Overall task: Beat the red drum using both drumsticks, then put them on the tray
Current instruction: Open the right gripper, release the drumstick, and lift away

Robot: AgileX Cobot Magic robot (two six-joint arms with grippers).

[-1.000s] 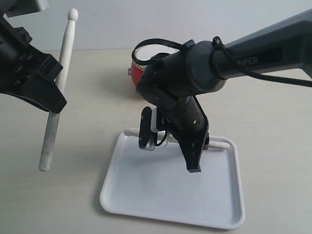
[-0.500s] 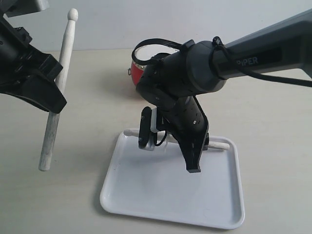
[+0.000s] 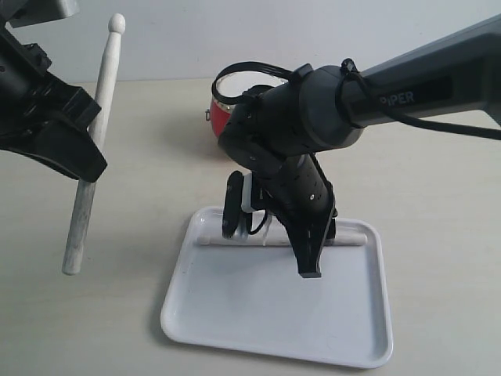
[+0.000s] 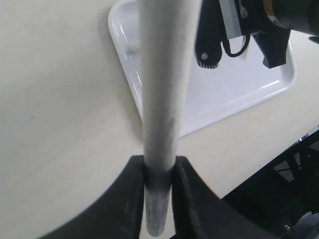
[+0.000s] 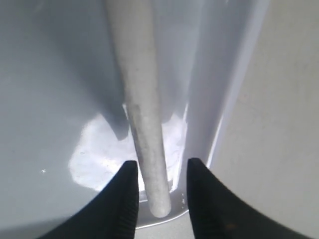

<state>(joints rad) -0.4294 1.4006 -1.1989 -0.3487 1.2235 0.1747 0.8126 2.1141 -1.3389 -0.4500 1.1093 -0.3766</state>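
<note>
- Change since half a second ago: the right drumstick (image 5: 144, 109), which the right gripper held at the far rim of the tray (image 3: 266, 313), has dropped inside the rim and lies flat on the tray floor. The right gripper (image 5: 162, 172) has barely shifted; the left arm has not moved.
- Left gripper (image 3: 88, 160): at the left edge of the exterior view, raised above the table (image 3: 125, 321). Fingers pressed tight on the greyish handle of the left drumstick (image 3: 102, 102), as the left wrist view shows.
- Left drumstick: nearly upright, rounded tip uppermost, butt end hanging free, well apart from the tray. Probably parked there to keep clear while the other arm works over the tray.
- Red drum (image 3: 217, 119): at the back of the table, beyond the tray, largely hidden by the right arm. Neither stick is near it.
- Tray: white, in the foreground, holding one stick only.
- Right drumstick: lying along the far rim, just beside the wall. This leaves most of the floor bare, room enough for the other stick.
- Right gripper: pointing down into the tray, fingers spread to either side of the stick with a gap on at least one side; it appears to have let go.
- Outstanding, by judgement: the left drumstick is not yet delivered.
</note>
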